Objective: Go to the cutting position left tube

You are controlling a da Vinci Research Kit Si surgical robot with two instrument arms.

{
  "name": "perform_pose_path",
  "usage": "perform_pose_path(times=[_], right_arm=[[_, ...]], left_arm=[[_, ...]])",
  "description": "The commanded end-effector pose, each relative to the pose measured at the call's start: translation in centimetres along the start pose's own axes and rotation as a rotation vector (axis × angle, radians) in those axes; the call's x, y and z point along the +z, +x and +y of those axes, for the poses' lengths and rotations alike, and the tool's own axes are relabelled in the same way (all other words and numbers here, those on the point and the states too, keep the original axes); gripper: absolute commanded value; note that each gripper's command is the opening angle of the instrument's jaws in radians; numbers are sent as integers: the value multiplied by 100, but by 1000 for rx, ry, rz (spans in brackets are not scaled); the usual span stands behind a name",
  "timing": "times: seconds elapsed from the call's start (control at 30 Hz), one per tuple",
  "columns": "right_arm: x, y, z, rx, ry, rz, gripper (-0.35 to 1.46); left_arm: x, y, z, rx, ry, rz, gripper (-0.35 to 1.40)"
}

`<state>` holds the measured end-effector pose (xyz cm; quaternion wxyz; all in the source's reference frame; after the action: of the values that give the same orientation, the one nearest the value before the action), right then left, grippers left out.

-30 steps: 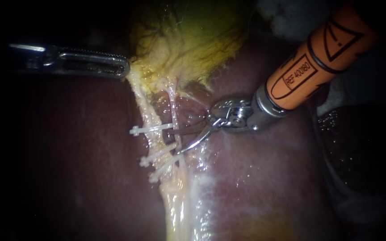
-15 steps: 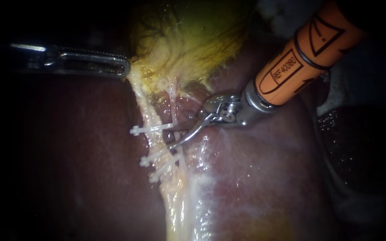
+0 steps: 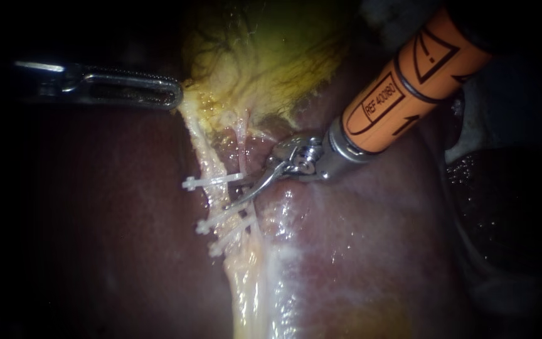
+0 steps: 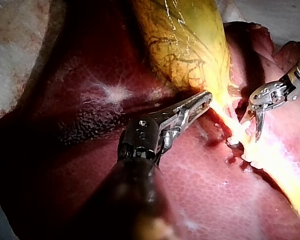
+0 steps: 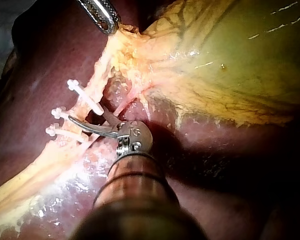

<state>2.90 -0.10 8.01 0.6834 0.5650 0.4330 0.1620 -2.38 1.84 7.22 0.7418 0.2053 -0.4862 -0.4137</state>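
— One big liver (image 3: 359, 251) is filling the view, with the yellow-green gallbladder (image 3: 271, 56) lying at its top.
— And the instruments?
— Left instrument (image 3: 174, 97) is clamping the gallbladder's lower edge. Right instrument (image 3: 238, 193) is holding its blades apart, gripping nothing, at the left tube (image 3: 211, 160).
— Where exactly?
— Between the upper two of three white clips (image 3: 211, 182) crossing that tube.

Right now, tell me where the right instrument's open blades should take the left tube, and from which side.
Probably best on the bare stretch of the left tube between the top clip and the middle clip, the widest gap. Come from the tube's right in the endoscope view, where the right instrument stands with its jaws open. Cross the tube squarely, parallel to the clips.
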Motion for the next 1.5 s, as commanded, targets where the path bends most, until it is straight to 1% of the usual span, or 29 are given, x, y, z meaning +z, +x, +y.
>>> perform_pose_path(times=[0.03, 0.13, 0.27, 0.37, 0.47, 0.6, 0.73, 0.87, 0.9, 1.07, 1.3, 1.43, 1.5], right_arm=[[1, 0, -1, -3, 2, 5, 99], [5, 1, -4, -5, 13, 12, 94], [12, 3, -6, -7, 35, 35, 90], [17, 6, -7, -45, 45, 42, 78], [23, 10, -6, -93, 51, 48, 73], [33, 16, -4, -159, 66, 77, 73], [43, 19, -3, -220, 68, 85, 73], [55, 19, -2, -271, 70, 87, 73], [58, 18, -2, -296, 73, 91, 73], [67, 19, 0, -354, 91, 115, 72], [73, 24, 4, -406, 68, 163, 72], [77, 27, 9, -402, 21, 193, 72], [79, 26, 11, -401, 0, 204, 73]], left_arm=[[0, 0, 0, 0, -1, -1, -35], [0, 0, 0, 0, -1, -1, -35], [0, 0, 1, 0, -1, -1, -35], [0, 0, 1, 0, -1, -1, -35], [0, 0, 1, 1, -1, -1, -35], [1, 1, 1, 1, -2, -1, -35], [1, 1, 2, 1, -2, -1, -35], [1, 1, 2, 1, -2, -1, -35], [1, 1, 2, 1, -2, -1, -35], [1, 1, 2, 1, -2, -1, -35], [1, 1, 2, 1, -2, -1, -35], [1, 0, 2, 0, -5, -2, -35], [1, 0, 2, 0, -5, -2, -35]])
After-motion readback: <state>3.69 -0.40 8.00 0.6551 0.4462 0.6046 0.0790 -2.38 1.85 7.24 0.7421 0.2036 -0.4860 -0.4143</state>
